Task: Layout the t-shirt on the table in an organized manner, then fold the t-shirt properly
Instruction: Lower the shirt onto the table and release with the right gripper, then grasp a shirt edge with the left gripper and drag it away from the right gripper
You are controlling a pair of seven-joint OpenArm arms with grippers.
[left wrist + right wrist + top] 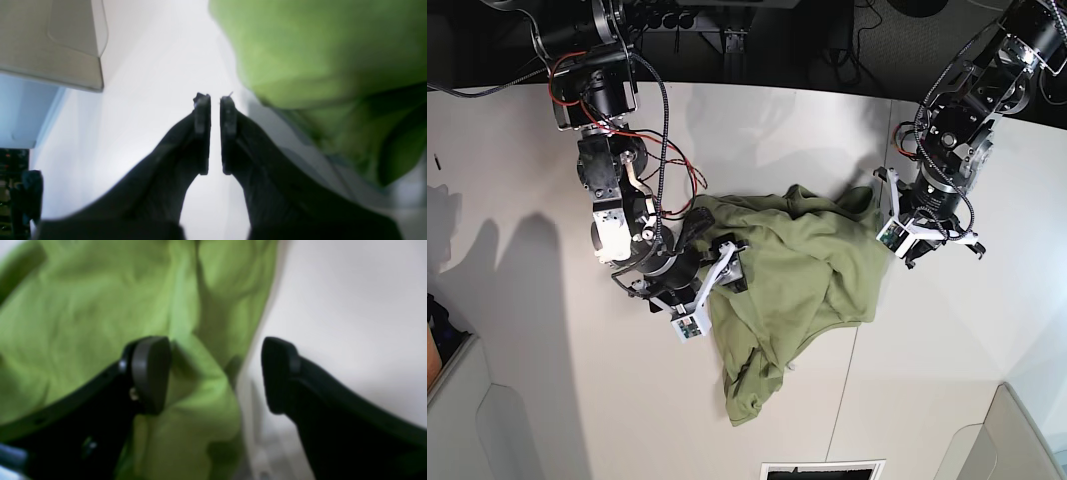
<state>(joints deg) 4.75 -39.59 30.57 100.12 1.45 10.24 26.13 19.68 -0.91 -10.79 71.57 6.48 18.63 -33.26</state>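
The olive-green t-shirt (797, 270) lies crumpled in the middle of the white table (527, 300), one end trailing toward the near edge. My right gripper (722, 262) stands wide open at the shirt's left edge. In the right wrist view, this gripper (217, 373) has one finger over the t-shirt (83, 306) and the other over bare table (350, 306); nothing is gripped. My left gripper (927, 252) hovers just off the shirt's right side. In the left wrist view it (215, 100) is shut but for a thin gap, holding nothing, with the t-shirt (317, 50) to its right.
Grey bins stand at the table's near corners, one on the left (457, 400) and one on the right (1017, 440); the left wrist view shows a bin (50, 40) too. A thin dark seam (867, 330) crosses the tabletop. A dark slot (822, 470) sits at the near edge.
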